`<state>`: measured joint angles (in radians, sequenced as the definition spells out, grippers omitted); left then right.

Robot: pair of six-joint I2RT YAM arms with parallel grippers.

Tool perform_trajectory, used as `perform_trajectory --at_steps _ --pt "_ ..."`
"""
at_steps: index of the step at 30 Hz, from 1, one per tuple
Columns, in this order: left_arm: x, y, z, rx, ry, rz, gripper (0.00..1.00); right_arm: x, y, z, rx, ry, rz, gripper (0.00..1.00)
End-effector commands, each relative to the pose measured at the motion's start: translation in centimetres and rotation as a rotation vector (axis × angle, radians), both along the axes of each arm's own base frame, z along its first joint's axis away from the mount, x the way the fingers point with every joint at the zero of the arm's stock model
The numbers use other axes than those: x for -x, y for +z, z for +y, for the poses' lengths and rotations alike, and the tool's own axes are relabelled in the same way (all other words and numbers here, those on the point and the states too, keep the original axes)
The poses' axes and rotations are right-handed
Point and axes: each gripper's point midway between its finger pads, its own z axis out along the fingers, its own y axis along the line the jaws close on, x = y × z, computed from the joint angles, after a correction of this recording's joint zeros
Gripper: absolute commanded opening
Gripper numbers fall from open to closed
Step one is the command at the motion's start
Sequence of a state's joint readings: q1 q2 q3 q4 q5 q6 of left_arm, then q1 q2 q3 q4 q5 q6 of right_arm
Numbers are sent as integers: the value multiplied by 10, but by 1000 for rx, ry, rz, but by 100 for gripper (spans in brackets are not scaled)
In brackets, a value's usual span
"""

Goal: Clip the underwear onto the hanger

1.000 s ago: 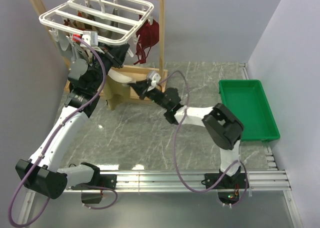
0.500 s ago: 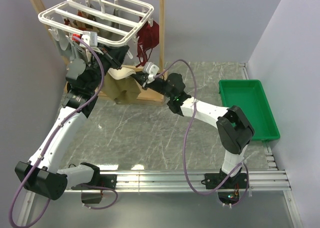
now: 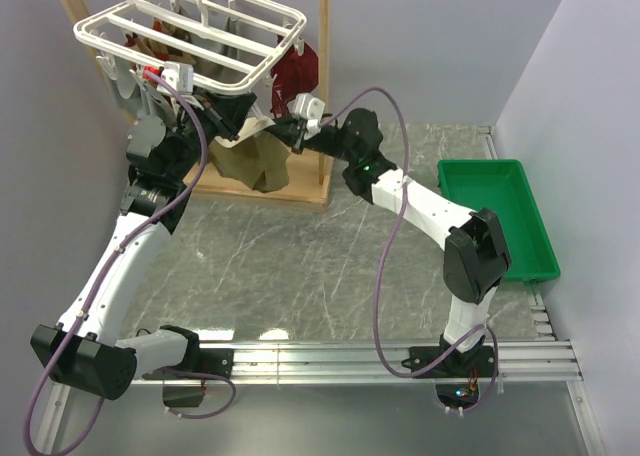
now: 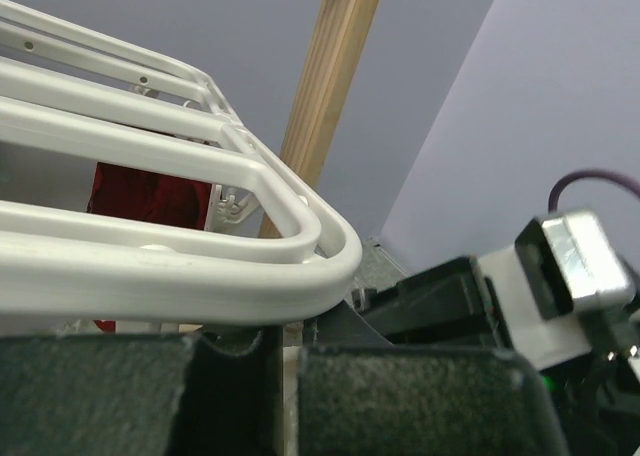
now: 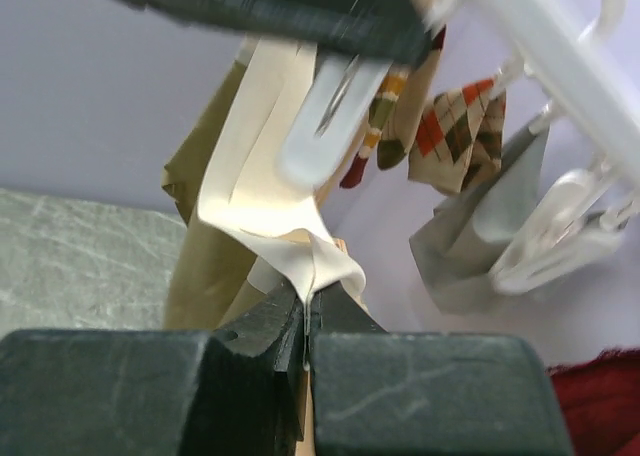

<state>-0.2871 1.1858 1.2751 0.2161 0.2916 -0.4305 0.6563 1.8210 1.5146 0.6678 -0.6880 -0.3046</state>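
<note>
The white grid hanger [image 3: 190, 36] hangs from the wooden frame at the back left, and its bars fill the left wrist view [image 4: 200, 266]. My right gripper [image 3: 287, 133] is shut on the cream waistband of the tan underwear [image 3: 250, 164] and holds it up under the hanger's right corner. In the right wrist view the jaws [image 5: 308, 311] pinch the waistband [image 5: 270, 206], and a white clip [image 5: 325, 126] overlaps it from above. My left gripper [image 3: 232, 111] is right above that clip, its pads [image 4: 410, 396] almost together; it seems to squeeze the clip's top.
The wooden frame stand [image 3: 322, 86] carries the hanger. A dark red garment [image 3: 297, 71], a grey garment [image 5: 480, 226] and an argyle cloth [image 5: 455, 136] hang from other clips. A green tray [image 3: 495, 216] sits on the table at the right.
My right gripper has carried the underwear up to the clip under the hanger's corner. The left arm has barely moved.
</note>
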Motion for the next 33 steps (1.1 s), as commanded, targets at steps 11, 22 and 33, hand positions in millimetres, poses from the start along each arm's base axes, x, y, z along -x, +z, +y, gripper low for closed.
perform_trajectory --at_steps 11,22,33 --pt "32 -15 -24 -201 -229 -103 0 7 16 -2 200 206 16 0" --pt "42 -30 -33 -363 -393 -219 0 -9 26 -4 241 218 129 0" --pt "41 -30 -34 -444 -422 -332 0 -11 34 -2 219 230 272 0"
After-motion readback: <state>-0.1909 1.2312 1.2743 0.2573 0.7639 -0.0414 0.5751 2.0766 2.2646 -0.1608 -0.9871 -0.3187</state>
